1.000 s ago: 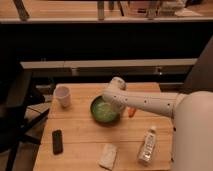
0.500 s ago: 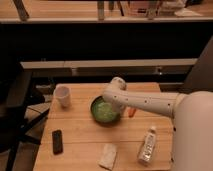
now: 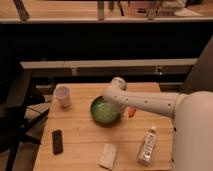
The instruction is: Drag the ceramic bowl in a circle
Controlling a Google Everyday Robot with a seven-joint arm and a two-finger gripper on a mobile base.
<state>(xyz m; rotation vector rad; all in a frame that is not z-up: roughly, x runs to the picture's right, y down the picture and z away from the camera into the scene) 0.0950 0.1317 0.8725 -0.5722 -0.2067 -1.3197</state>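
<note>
The ceramic bowl [image 3: 103, 111] is round, shallow and green with a paler inside and a dark rim. It sits near the middle of the wooden table [image 3: 80, 145]. My white arm reaches in from the right, and the gripper [image 3: 113, 101] is down at the bowl's right rim, over its inside. The arm's wrist hides the fingertips and the bowl's right edge.
A small white cup [image 3: 62, 96] stands at the table's left. A black remote [image 3: 57, 141] lies at front left, a white folded cloth [image 3: 108, 156] at front centre, a clear plastic bottle [image 3: 146, 146] at front right. An orange thing [image 3: 131, 112] lies right of the bowl. A dark chair [image 3: 17, 107] is left.
</note>
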